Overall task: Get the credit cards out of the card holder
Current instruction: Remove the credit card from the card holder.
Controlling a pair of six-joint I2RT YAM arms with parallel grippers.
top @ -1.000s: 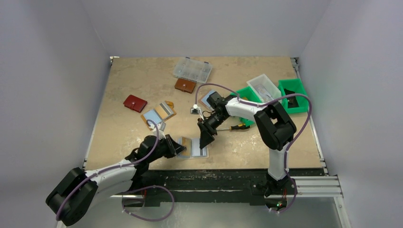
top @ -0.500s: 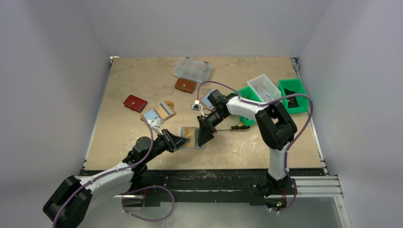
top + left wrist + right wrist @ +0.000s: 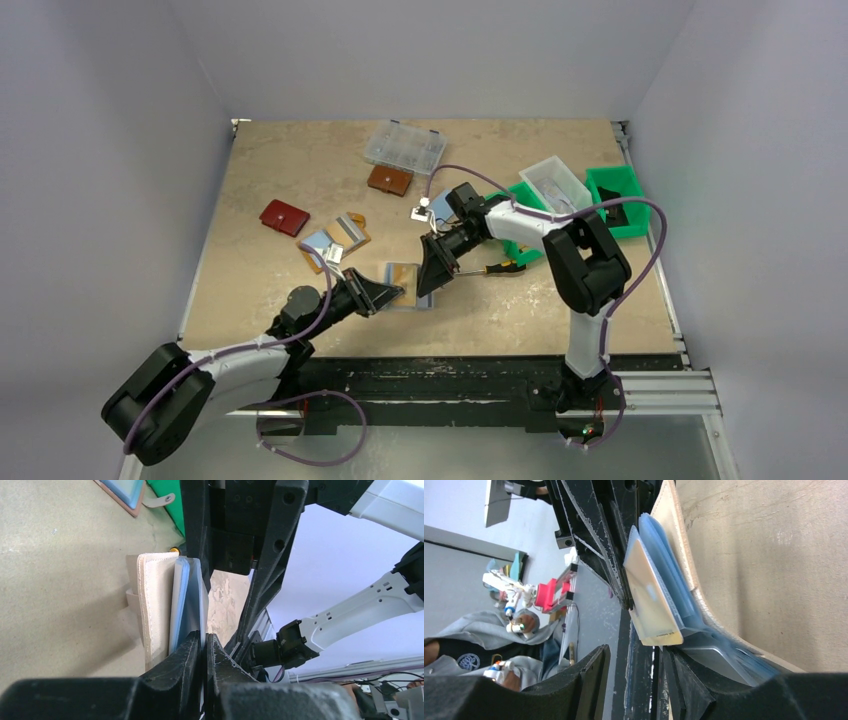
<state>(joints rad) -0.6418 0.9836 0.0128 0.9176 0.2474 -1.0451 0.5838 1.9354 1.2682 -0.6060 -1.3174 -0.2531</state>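
**Card holder pinched in my left gripper, right gripper half open at the card**

My left gripper is closed tightly on one thin sleeve of the card holder, and it holds the holder up in the air, clear of the table. My right gripper faces it directly from the other side. Its jaws stand about half apart and clamp nothing. One corner of a card hangs just before this gap. The holder's silvery flap lies against one right finger, but I cannot tell if they really touch.

The black fingers of the left gripper are very close beside the card, so the space there is narrow. A screwdriver lies just behind my right gripper, under its wrist. Beyond my left gripper lies a second open wallet, and further out a red wallet and a brown wallet. A clear compartment box stands far beyond both. Green bins stand well behind the right arm.

The holder has a beige cover with a stitched edge, soft in look. Its sleeves are pale blue, thin and half transparent. The card is flat, stiff and yellowish-tan, with rounded corners. The table surface is a mottled sandy colour.
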